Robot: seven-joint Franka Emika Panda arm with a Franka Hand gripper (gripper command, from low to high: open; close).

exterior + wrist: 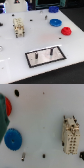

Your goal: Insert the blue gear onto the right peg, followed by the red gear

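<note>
White glossy table [15, 55] fills most of the exterior view, with soft reflections and a few small dark dots on it, e.g. near the far edge. Room behind is dark and blurry; a white boxy thing [17, 5] sits at the far edge toward the exterior view's left and some blue items [53, 8] at the far edge toward the right, too blurred to identify. Blue gear [55, 23] lies flat on the table toward the exterior view's right, far half. Red gear [66, 31] lies flat just beside it, nearer the camera and further right, a narrow gap between them as far as I can tell. Grey plate with black rim [35, 58] lies in the near-middle of the table, well apart from both gears. Two thin dark pins stand upright on it; right peg [51, 50] is the one toward the exterior view's right, left peg [38, 56] beside it. Both pegs bare. A cream, blocky object [19, 26] stands on the table toward the exterior view's left, well apart from gears and plate. Wrist view looks down on white table [42, 119]: blue gear [13, 138] at one edge, red gear [7, 106] partly cut off by the frame, the cream object [71, 134] on the opposite side, small dark specks scattered. Only part of the pincer visible, at the wrist view's left edge, so can't tell if its fingers are apart or together.
</note>
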